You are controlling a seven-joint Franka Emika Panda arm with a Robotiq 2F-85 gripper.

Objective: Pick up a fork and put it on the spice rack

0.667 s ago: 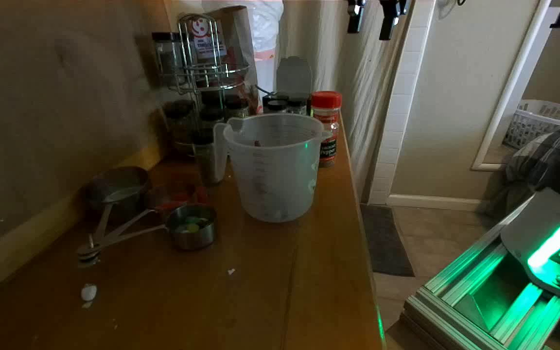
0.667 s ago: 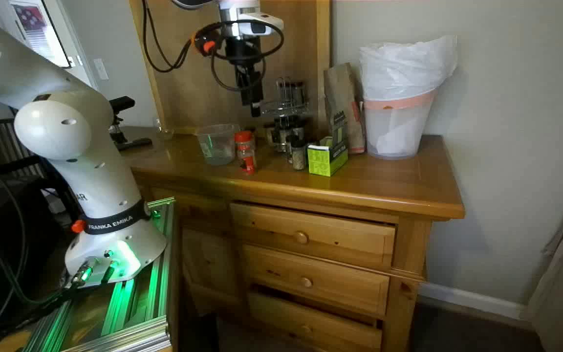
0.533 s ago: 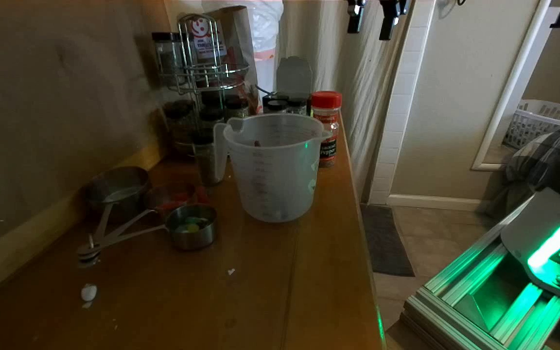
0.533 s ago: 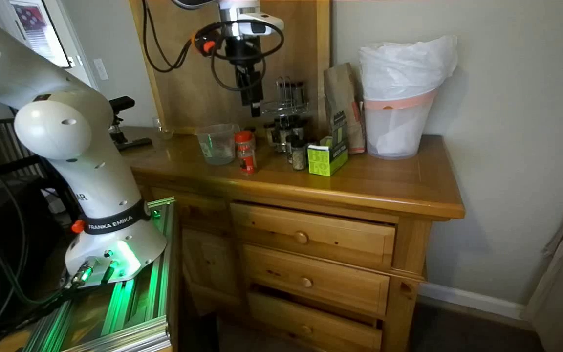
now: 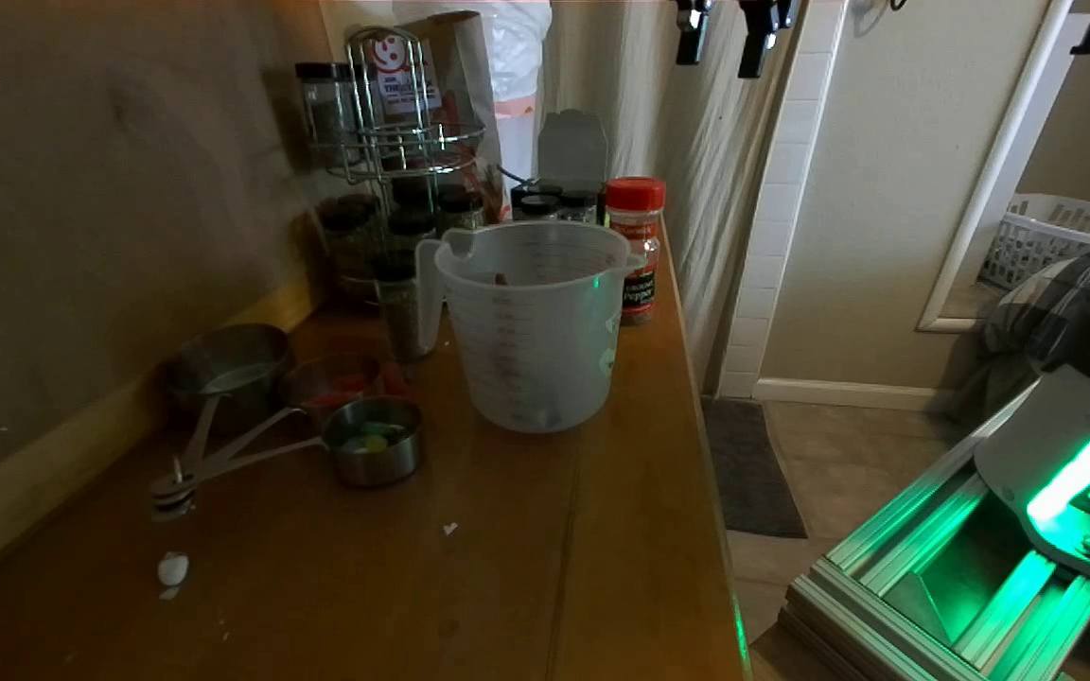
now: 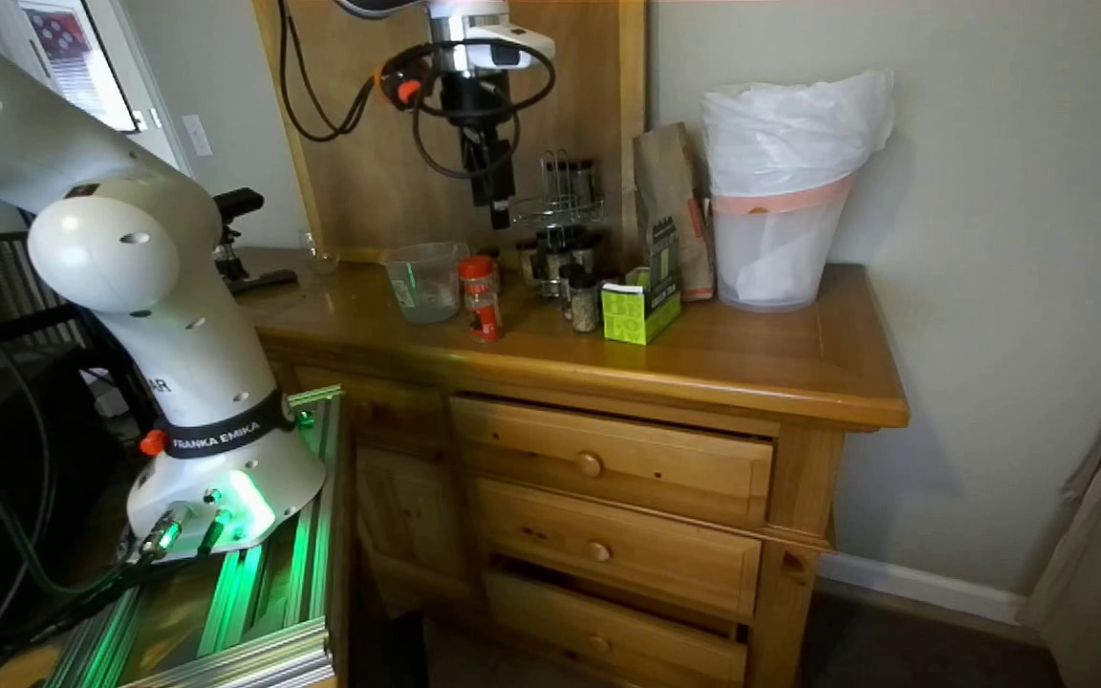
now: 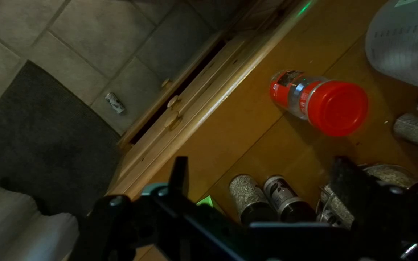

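No fork shows in any view now. The spice rack (image 5: 403, 172) is a tiered metal wire stand with small dark-lidded jars, behind the jug on the wooden counter; it also shows in an exterior view (image 6: 558, 216). In the wrist view a finger partly hides it. My gripper (image 5: 721, 57) is open and empty, high above the counter with its fingers pointing down. In an exterior view the gripper (image 6: 500, 215) appears beside the rack's upper tier. In the wrist view the fingers of the gripper (image 7: 261, 163) are wide apart, with two loose jars below and between them.
A translucent measuring jug (image 5: 540, 350) stands before the rack, with a red-lidded pepper bottle (image 5: 638, 251) beside it. Metal measuring cups (image 5: 375, 454) lie near the wall. A green box (image 6: 641, 311), paper bag (image 6: 673, 210) and lined white bin (image 6: 780, 239) stand past the rack.
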